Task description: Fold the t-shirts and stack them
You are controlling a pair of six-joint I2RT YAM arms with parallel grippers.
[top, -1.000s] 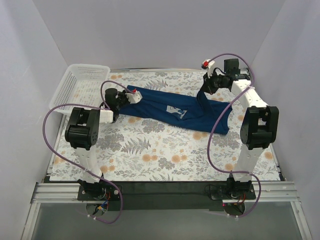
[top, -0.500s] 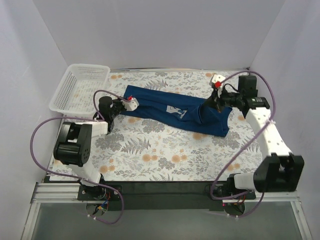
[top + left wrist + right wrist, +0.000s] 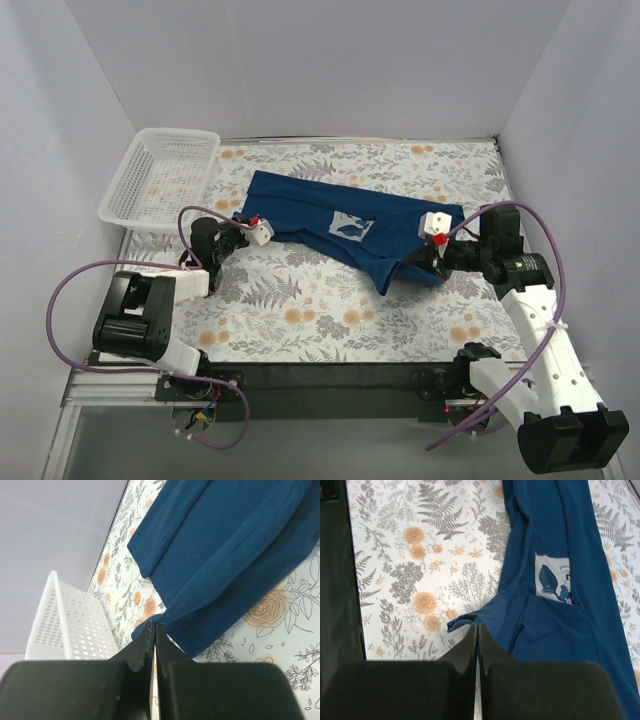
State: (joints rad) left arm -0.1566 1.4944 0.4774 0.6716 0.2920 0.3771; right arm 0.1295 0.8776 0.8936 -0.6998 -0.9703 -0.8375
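A dark navy t-shirt (image 3: 330, 215) with a pale blue and white chest graphic (image 3: 349, 227) lies stretched across the floral table cloth. My left gripper (image 3: 240, 228) is shut on the shirt's left edge; in the left wrist view the jaws (image 3: 154, 626) pinch a fabric corner (image 3: 210, 580). My right gripper (image 3: 425, 262) is shut on the shirt's right edge, which is folded over toward the near side; the right wrist view shows the jaws (image 3: 476, 627) closed on a corner of the shirt (image 3: 555, 625) below the graphic (image 3: 552, 580).
A white lattice basket (image 3: 160, 175) stands at the back left, also in the left wrist view (image 3: 70, 625). Grey walls enclose the table on three sides. The floral cloth (image 3: 320, 320) is bare in front of the shirt.
Both grippers have pulled the shirt's edges toward the near side of the table. The right arm swung up and toward the near side, folding the right end of the shirt over. The left gripper moved slightly nearer.
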